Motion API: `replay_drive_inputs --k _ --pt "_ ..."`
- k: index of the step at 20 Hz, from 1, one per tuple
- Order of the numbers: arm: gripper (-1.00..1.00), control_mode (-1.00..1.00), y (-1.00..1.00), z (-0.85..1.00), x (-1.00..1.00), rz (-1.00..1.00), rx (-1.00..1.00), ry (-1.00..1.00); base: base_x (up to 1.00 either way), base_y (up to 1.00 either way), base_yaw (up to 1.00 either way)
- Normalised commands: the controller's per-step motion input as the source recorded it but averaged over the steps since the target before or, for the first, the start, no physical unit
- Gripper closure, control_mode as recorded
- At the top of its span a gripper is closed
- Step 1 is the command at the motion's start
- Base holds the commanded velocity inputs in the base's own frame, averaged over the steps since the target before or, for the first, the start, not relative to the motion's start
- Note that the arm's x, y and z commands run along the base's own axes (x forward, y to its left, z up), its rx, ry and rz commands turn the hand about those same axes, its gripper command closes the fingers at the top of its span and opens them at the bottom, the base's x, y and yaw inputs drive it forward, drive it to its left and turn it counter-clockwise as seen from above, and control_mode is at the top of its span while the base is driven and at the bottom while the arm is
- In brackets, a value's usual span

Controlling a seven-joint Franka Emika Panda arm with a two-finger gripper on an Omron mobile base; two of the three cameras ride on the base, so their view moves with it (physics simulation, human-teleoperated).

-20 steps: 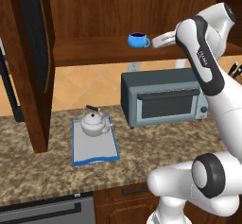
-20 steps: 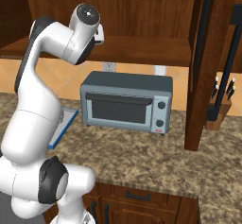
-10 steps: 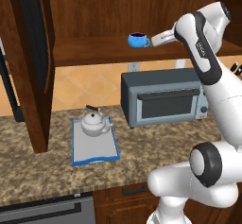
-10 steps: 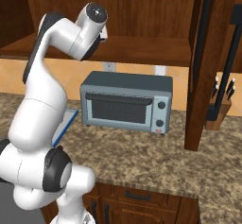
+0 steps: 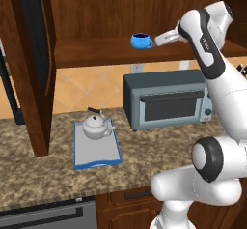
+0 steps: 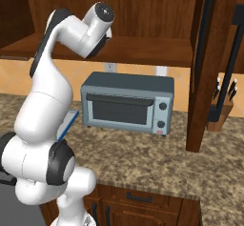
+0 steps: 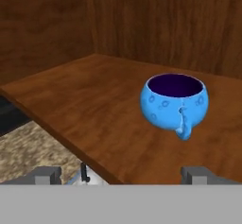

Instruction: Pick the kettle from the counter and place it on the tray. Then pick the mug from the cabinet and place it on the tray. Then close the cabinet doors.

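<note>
Since the earlier frame the arm has reached further toward the cabinet shelf, bringing the gripper close beside the mug. Its jaws stand released, wide apart, grasping nothing. From the hand camera the mug sits upright on the shelf at about 3 o'clock, its handle facing the camera. Below, the kettle rests on the tray on the table, at 9 o'clock from the toaster oven.
</note>
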Motion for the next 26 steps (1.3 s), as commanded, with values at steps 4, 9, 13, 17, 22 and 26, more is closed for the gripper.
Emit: replay_drive_inputs --k 4,9,13,17,22,26 --pt "-1.0 -1.0 -0.03 -0.04 0.2 0.02 0.0 0.0 0.0 0.0 0.0" --pt "-1.0 -1.0 -0.02 -0.1 0.24 0.01 0.0 0.02 0.0 0.0 0.0" --pt "-1.0 -1.0 0.0 -0.1 0.18 0.01 0.0 0.01 0.0 0.0 0.0" --pt "-1.0 -1.0 0.0 -0.05 0.21 0.01 0.0 0.02 0.0 0.0 0.0" --pt "-1.0 -1.0 0.0 -0.01 0.31 0.02 0.0 0.02 0.0 0.0 0.0" --pt "-1.0 -1.0 0.0 0.0 0.27 0.01 0.0 0.02 0.0 0.0 0.0"
